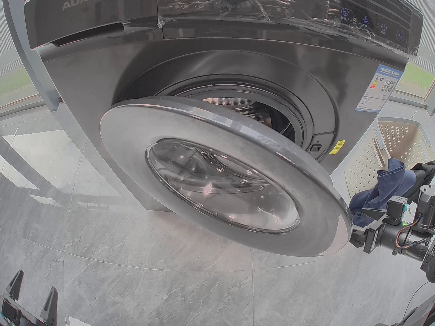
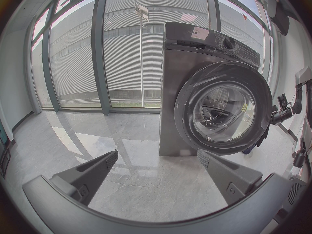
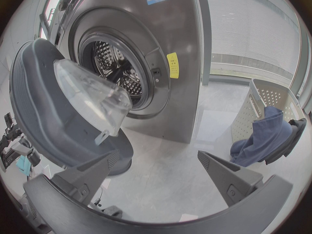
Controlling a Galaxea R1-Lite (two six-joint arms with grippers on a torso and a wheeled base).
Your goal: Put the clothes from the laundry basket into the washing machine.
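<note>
The grey washing machine (image 1: 90,69) stands ahead with its round glass door (image 1: 226,177) swung half open, and the steel drum (image 1: 244,109) shows behind it. To its right stands a cream laundry basket (image 1: 403,141). A blue garment (image 1: 385,186) hangs over the basket's near rim, with a dark garment (image 1: 423,175) beside it. My right gripper (image 3: 157,156) is open and holds nothing. It hovers low by the door's free edge (image 1: 344,222), between door and basket. My left gripper (image 2: 157,156) is open and holds nothing, far back to the left of the machine (image 2: 195,82).
Glossy grey floor tiles (image 1: 136,268) spread in front of the machine. Tall windows (image 2: 130,49) run behind it. The open door (image 3: 48,108) juts out across the way to the drum (image 3: 113,69). The basket (image 3: 273,98) stands close to the machine's right side.
</note>
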